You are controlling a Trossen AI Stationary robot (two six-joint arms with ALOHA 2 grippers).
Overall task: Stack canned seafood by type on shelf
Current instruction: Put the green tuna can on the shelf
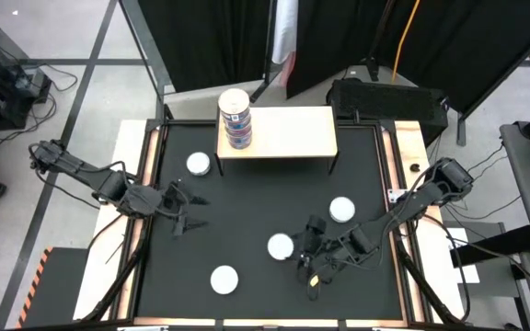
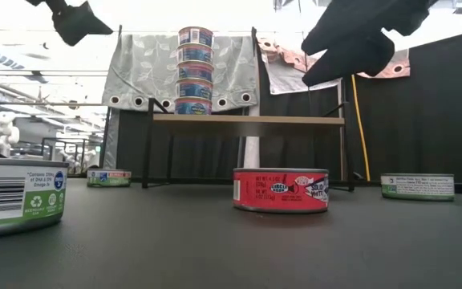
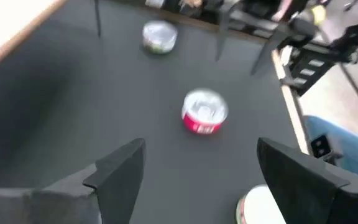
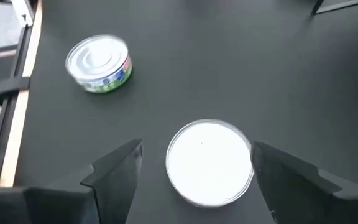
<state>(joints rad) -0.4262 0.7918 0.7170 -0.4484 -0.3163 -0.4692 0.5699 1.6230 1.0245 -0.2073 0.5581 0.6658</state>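
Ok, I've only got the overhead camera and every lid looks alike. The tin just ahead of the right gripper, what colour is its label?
Observer: Red. The low view shows that tin with a red side label.
Operator: And the stack on the shelf?
Observer: Five blue-labelled tins, standing straight on the shelf.
Operator: Is the right gripper down at the red tin?
Observer: No. The right gripper hangs open, well above the table. The left gripper waits open at the left side.
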